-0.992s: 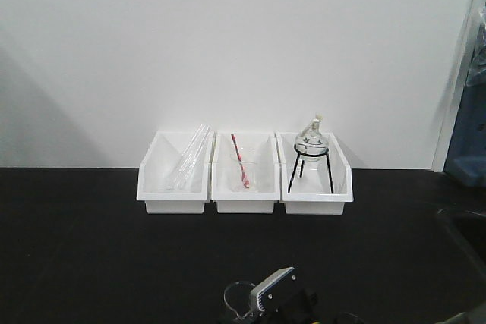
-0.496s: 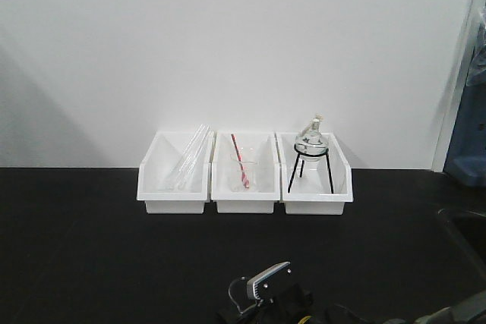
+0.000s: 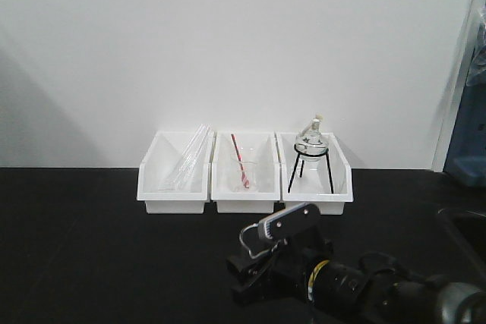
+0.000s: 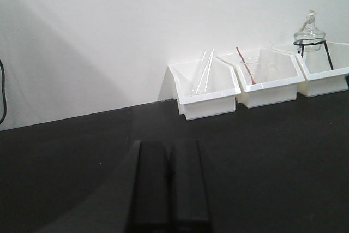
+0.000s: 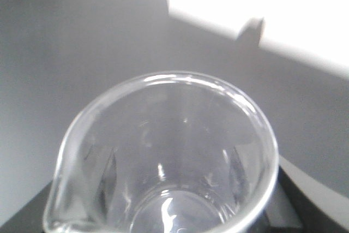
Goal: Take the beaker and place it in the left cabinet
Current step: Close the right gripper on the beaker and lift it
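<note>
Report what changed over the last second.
The right gripper, shut on the beaker, rose and advanced toward the white bins, coming further into the front view. Nothing was newly grasped or released. The bins and the flask on its tripod stayed put.

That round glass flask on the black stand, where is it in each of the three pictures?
Front view: flask in the rightmost white bin, centre right.
Left wrist view: flask at the top right, same bin.
Right wrist view: not in it; a clear beaker fills it.
Shared landmark: the red-and-white rod, next bin over.
</note>
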Available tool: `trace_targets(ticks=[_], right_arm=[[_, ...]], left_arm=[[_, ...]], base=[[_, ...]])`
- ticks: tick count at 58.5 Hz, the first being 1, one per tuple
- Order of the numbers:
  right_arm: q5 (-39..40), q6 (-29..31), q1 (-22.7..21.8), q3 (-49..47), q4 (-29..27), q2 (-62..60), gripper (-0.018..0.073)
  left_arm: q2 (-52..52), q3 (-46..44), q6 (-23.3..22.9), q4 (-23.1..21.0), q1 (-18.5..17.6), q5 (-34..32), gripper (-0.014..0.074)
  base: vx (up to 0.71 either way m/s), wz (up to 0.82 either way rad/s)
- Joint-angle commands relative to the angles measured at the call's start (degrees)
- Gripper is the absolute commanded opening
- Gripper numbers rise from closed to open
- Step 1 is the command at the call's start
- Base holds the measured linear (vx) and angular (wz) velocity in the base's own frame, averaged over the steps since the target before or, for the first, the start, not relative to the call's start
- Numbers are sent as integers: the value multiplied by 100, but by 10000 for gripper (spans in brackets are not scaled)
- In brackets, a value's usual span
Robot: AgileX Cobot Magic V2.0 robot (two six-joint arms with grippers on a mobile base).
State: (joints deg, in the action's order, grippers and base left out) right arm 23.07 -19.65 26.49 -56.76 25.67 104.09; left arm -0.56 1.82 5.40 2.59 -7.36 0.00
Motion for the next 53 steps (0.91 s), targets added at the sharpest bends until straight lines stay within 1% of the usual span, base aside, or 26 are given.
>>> trace_targets(ticks=[1,10,20,25,53], right_arm=[[15,-216,-8,-203,84,-767,-9],[-871,-387,154,-595,312,-1468,-9],[-1710,-393,437,-1153,312,-1981,-9],[-1810,-393,517,-1272,312,-2141,-9],[-2099,-393,505,-1245,307,-2220,-8]], left_arm=[[-106,90,-15,-18,-3,-428,1],[-106,90,-15,-18,-3,-428,1],[-106,90,-15,-18,-3,-428,1],[-106,90,-15,-18,-3,-428,1],[-106,90,-15,-18,-3,-428,1]], base=[[0,0],[0,0],[0,0],[0,0],[0,0]])
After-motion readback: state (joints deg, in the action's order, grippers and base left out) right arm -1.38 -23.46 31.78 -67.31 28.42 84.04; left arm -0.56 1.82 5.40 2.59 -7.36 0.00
